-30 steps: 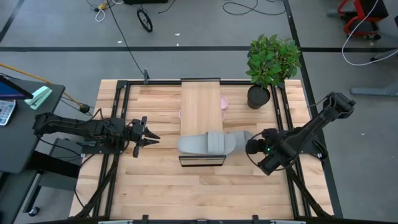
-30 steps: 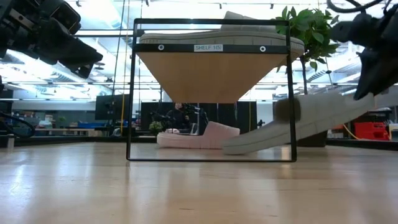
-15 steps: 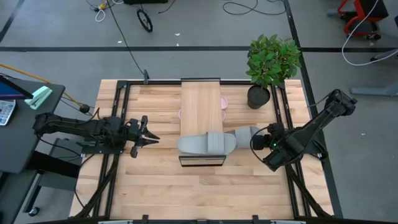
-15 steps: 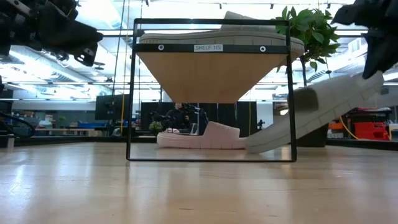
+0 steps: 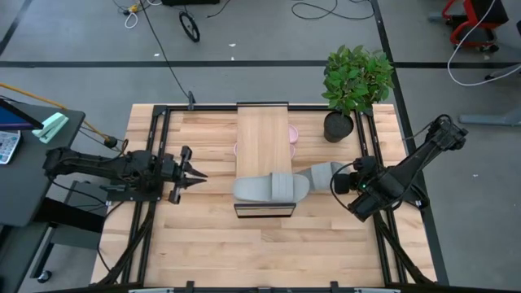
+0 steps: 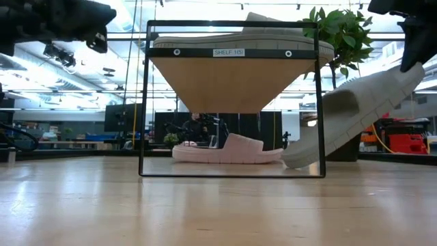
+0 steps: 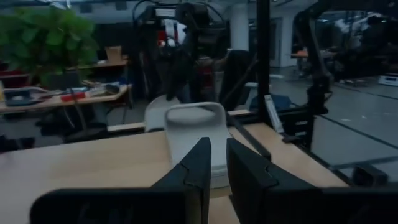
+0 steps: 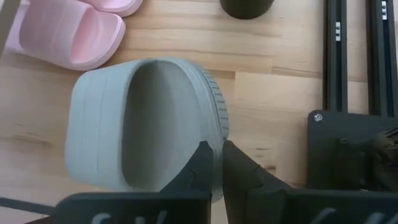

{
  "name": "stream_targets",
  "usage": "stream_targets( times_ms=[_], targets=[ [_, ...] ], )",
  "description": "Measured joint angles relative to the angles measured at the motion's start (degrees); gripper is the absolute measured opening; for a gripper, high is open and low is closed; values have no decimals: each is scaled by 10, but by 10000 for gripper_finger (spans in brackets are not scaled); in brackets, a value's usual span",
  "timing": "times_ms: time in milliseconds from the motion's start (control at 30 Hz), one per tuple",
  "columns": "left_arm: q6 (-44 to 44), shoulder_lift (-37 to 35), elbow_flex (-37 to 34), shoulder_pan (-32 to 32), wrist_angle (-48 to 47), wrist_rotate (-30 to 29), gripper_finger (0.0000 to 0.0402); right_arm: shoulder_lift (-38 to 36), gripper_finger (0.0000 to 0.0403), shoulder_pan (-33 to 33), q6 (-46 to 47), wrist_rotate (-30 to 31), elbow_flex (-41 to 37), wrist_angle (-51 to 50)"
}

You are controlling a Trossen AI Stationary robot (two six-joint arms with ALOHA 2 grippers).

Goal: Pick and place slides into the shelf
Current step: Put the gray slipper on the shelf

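One grey slide (image 5: 271, 188) lies flat on the shelf's (image 5: 263, 134) plank top near its near end, also seen in the left wrist view (image 7: 191, 140). A second grey slide (image 5: 324, 175) hangs slanted right of the shelf, with my right gripper (image 5: 339, 181) shut on it. A pink slide (image 6: 225, 149) rests on the table under the shelf, and its edge (image 5: 293, 134) peeks out beside the plank. My left gripper (image 5: 199, 173) hovers left of the shelf, pointing level at it, fingers drawn together on nothing. My right gripper pinches the grey slide's raised rim (image 8: 216, 146) at its upper end, one finger on the footbed side and one on the outer side. The fingers slant down from the table's right. The slide (image 6: 355, 113) tilts steeply, its low end (image 6: 297, 161) at the table or just above it; I cannot tell which.
A potted plant (image 5: 356, 81) stands at the far right of the table, close behind the held slide. Dark rails (image 5: 368, 155) run along both sides of the tabletop. Bare wood lies near the front edge and between my left gripper and the shelf.
My right gripper has risen and drawn toward the table's right edge. It has pulled the grey slide's upper end up, so the slide tilts more steeply, and its low end has slid right, out from under the shelf. My left gripper has tipped up to level and its fingers have closed together.
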Motion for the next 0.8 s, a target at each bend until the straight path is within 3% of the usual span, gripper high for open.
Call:
stream_targets(
  times_ms=[267, 433, 800],
  targets=[
    [0, 0, 0, 0, -2, -76, 51, 0, 15, -1, -1, 18, 0, 0],
    [-3, 0, 0, 0, -2, -82, 52, 0, 14, -15, -28, 22, 1, 0],
    [-18, 0, 0, 0, -6, -82, 50, -10, 14, -142, -256, 69, 100, 1]
  ],
)
